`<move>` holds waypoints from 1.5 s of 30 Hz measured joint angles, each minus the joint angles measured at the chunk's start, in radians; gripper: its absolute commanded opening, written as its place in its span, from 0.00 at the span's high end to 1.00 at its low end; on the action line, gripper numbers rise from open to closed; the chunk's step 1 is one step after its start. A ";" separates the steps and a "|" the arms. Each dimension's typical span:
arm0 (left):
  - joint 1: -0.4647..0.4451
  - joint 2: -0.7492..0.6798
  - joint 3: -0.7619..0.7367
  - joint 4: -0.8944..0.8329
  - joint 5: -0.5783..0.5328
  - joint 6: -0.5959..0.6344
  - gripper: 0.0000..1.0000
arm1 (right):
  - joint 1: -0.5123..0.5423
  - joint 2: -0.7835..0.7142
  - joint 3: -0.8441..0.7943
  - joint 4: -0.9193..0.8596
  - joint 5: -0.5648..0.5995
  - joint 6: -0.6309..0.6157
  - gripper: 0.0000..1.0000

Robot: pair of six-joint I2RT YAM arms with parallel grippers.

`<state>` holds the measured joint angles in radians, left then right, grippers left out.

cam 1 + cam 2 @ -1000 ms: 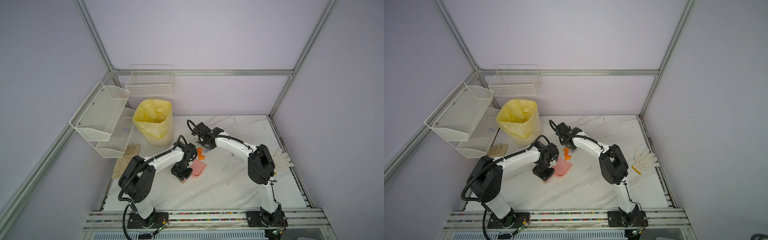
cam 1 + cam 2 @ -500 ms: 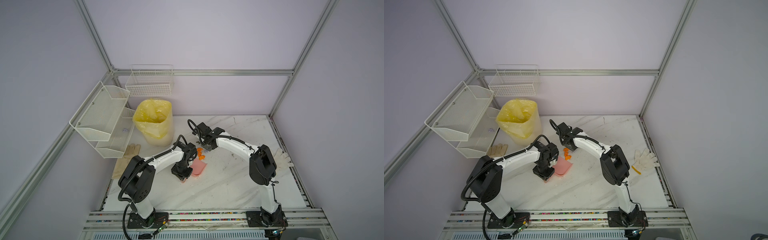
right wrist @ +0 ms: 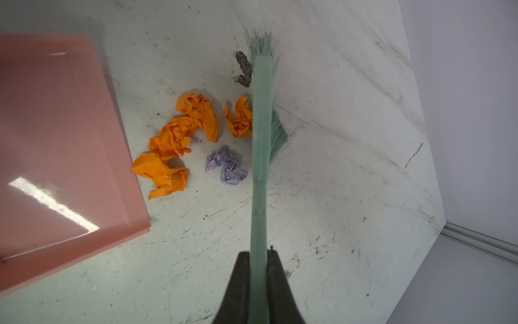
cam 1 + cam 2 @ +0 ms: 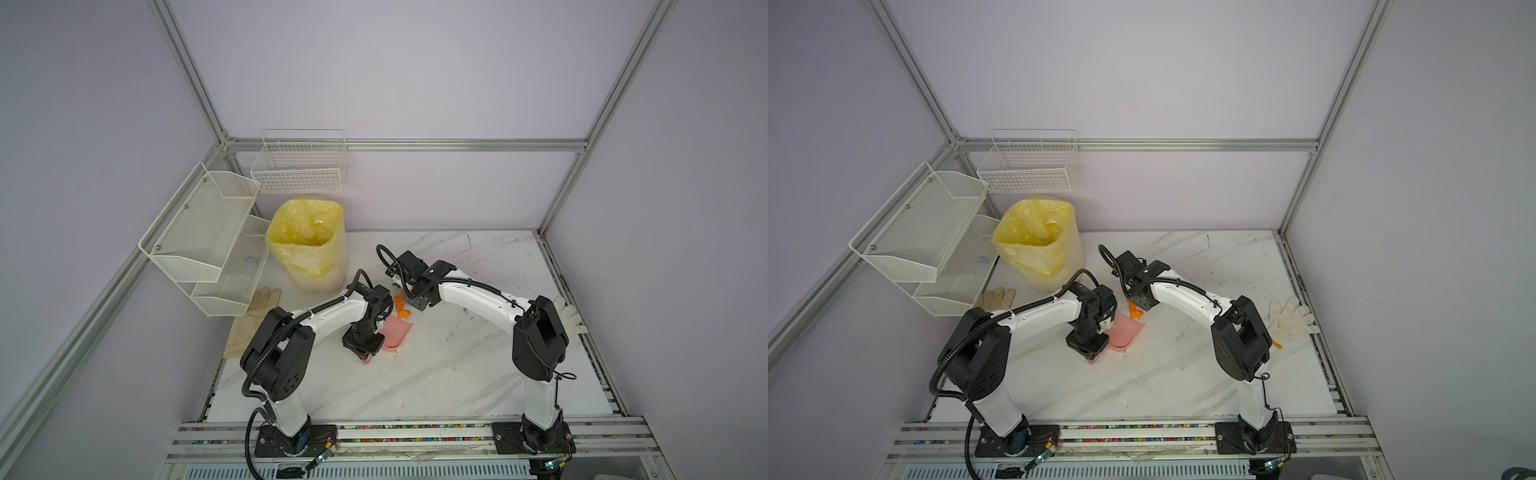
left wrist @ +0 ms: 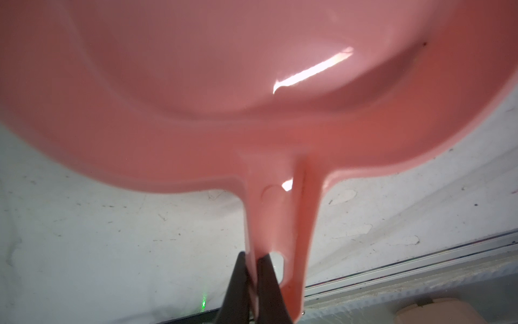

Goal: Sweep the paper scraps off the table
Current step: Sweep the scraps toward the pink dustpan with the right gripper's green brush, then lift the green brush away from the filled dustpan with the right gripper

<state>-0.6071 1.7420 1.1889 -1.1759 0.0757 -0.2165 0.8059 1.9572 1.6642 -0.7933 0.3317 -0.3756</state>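
Here the marbled tabletop (image 4: 457, 374) is seen whole in both top views, with the pink dustpan (image 4: 1124, 332) set near its middle. Only in the left wrist view is the dustpan's handle shown pinched in the left tool (image 5: 252, 259), its jaws narrow. The green brush (image 3: 260, 157) is best shown by the right wrist view, clamped in the right tool (image 3: 258, 255). The paper scraps (image 3: 179, 137), several orange and one lilac, are found on the tabletop between dustpan and bristles. From above, only orange is made out.
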 measured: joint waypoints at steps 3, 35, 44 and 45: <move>0.010 0.001 0.000 0.005 0.001 0.009 1.00 | 0.011 0.000 -0.001 -0.012 -0.003 0.010 1.00; 0.044 0.021 0.000 0.000 0.010 0.035 1.00 | 0.095 -0.157 -0.107 -0.036 -0.245 0.213 1.00; 0.058 0.023 0.003 -0.017 0.009 0.042 1.00 | 0.141 -0.277 -0.140 -0.039 -0.365 0.198 1.00; 0.058 0.023 0.003 -0.018 0.009 0.042 1.00 | 0.141 -0.286 -0.146 -0.037 -0.371 0.199 1.00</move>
<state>-0.5491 1.7645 1.1919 -1.1938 0.0845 -0.1741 0.9466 1.6707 1.5177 -0.8307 -0.0391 -0.1768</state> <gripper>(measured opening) 0.048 0.110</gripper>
